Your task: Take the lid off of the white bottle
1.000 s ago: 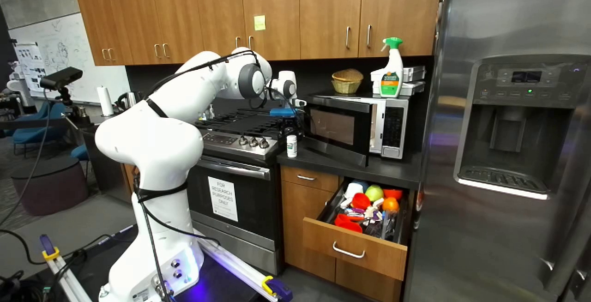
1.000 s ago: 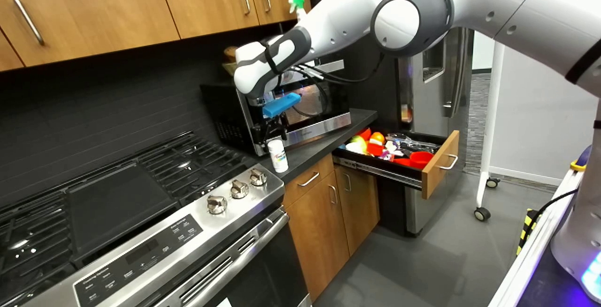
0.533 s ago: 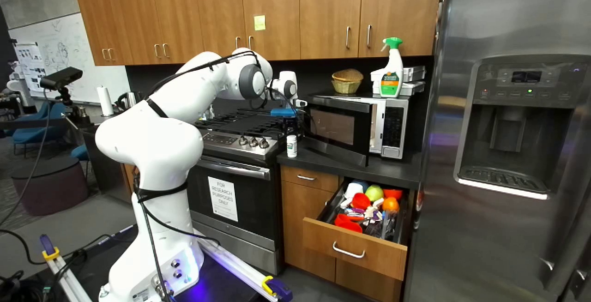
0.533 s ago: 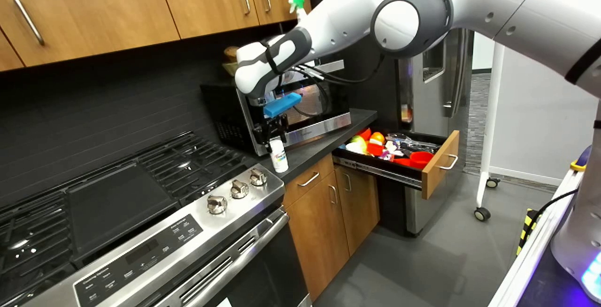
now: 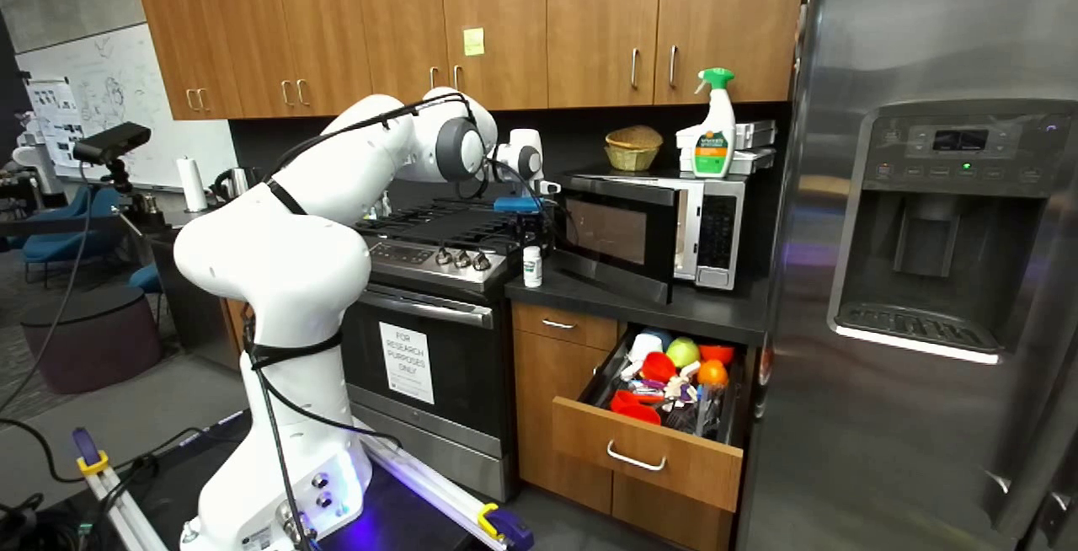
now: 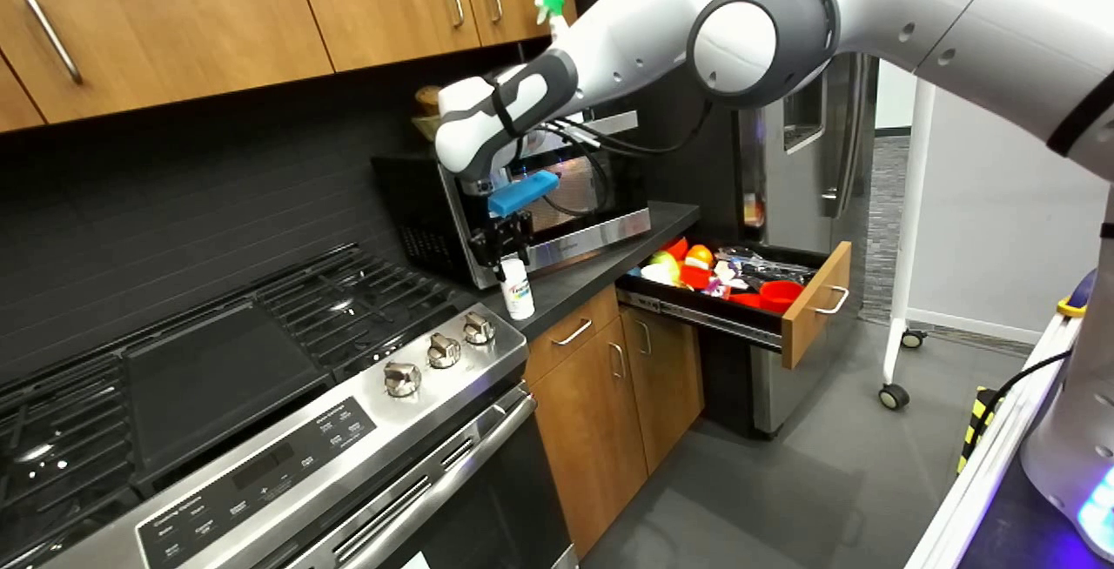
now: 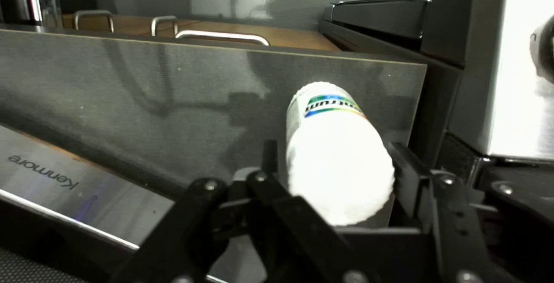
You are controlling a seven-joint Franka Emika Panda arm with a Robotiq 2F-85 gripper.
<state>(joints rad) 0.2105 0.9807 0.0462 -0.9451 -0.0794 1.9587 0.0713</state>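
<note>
The white bottle (image 5: 532, 271) stands upright on the dark counter close to the stove, and its coloured label (image 7: 329, 106) shows in the wrist view. Its white lid (image 7: 342, 166) is still on top, bright and ridged around the rim. My gripper (image 6: 513, 264) points down over the bottle with its jaws on either side of the lid. In the wrist view a narrow gap shows between the left finger (image 7: 270, 155) and the lid. The right finger (image 7: 409, 168) sits right at the lid's edge; whether it touches I cannot tell.
Behind the bottle the microwave door (image 5: 606, 231) hangs open over the counter. The stove with its knobs (image 6: 444, 350) is right beside. A pulled-out drawer (image 5: 648, 450) holds several colourful items. A spray bottle (image 5: 714, 125) with a green trigger stands on the microwave.
The jaws have drawn closer together around the lid. Bottle and arm look almost unmoved.
</note>
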